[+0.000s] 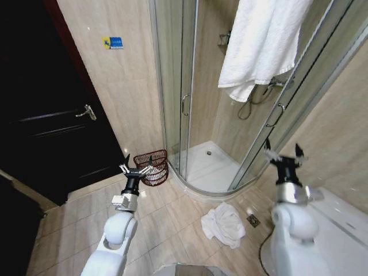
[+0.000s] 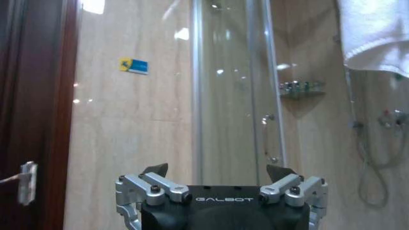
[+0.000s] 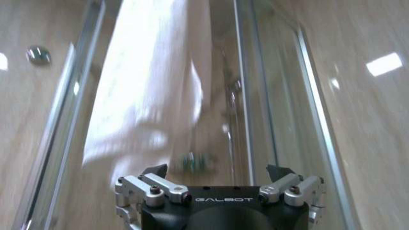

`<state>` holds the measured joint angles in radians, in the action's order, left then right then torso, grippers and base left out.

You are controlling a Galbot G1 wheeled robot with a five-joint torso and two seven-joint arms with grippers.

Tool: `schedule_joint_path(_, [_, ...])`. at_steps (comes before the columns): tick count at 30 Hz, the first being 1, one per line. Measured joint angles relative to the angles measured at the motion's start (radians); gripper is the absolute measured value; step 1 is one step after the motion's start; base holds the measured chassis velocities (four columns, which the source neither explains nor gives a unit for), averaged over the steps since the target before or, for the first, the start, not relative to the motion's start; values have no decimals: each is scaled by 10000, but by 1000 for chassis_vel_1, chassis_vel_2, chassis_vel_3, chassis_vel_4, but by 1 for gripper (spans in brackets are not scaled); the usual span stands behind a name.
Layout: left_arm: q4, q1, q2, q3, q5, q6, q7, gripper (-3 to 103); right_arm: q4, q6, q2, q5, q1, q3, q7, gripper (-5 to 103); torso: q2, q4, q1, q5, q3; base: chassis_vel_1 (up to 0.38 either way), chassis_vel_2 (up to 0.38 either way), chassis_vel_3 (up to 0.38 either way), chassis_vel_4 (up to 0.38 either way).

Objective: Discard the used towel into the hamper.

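- The left hand (image 1: pixel 136 169) is raised in front of the robot, fingers spread apart and holding nothing; from the head view it sits just in front of the hamper (image 1: pixel 153 167).
- The right hand (image 1: pixel 284 155) is also raised, over by the shower glass (image 1: pixel 172 86), fingers apart and empty.
- A crumpled white towel (image 1: pixel 224 224) lies on the floor tiles between the two arms, near a small floor drain (image 1: pixel 253 220) and just outside the shower's curved sill.
- The hamper stands on the floor against the wall, between the dark door (image 1: pixel 52 115) and the shower, well apart from the crumpled towel.
- A second towel (image 1: pixel 261 43) hangs over the shower glass, high up.
- Judged step: nothing is grasped yet, so the task is at its start, before the pick-up.
- The next move likely calls for raising the right hand to the towel hanging over the shower glass and pinching a fold, since loose cloth may trail or slip.
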<state>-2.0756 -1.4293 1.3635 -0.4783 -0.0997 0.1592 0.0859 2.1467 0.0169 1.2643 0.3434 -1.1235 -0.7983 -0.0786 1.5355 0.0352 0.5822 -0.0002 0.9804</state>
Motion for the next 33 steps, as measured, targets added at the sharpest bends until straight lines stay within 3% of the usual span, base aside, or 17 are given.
schedule_joint_path(2, [79,-16,-3,-23,119,110,-19,100,-707,142,-855,401,1280,311,4,100,-17,0,-8,5,-9,0,0,0,0])
schedule_joint_path(3, [79,-16,-3,-23,119,110,-19,100,-707,142,-855,401,1280,311,4,100,-17,0,-8,5,-9,0,0,0,0])
schedule_joint_path(6, [151,23,-60,-259,146,161,-15,100,-1632,283,-1855,1117,3444,1192,-49,100,-46,12,-18,-2,-23,0,0,0,0])
schedule_joint_path(12, [212,71,-81,-288,241,119,32,100,-2429,738,-2521,1554,5515,2373,-136,100,-69,4,-34,0,-39,0,0,0,0])
schedule_joint_path(24, [355,125,-25,-197,434,131,32,100,-3913,1482,-2739,1653,9118,4923,-681,100,-106,8,-50,0,-57,0,0,0,0])
schedule_joint_path(26, [366,114,-19,-234,441,154,35,100,-4690,1529,-2651,1621,10298,5658,-837,100,-113,7,-53,1,-61,0,0,0,0])
schedule_joint_path(33, [349,-51,-23,-408,410,342,41,100,-6529,1833,-2143,1250,12862,6558,-1719,100,-124,6,-59,0,-68,0,0,0,0])
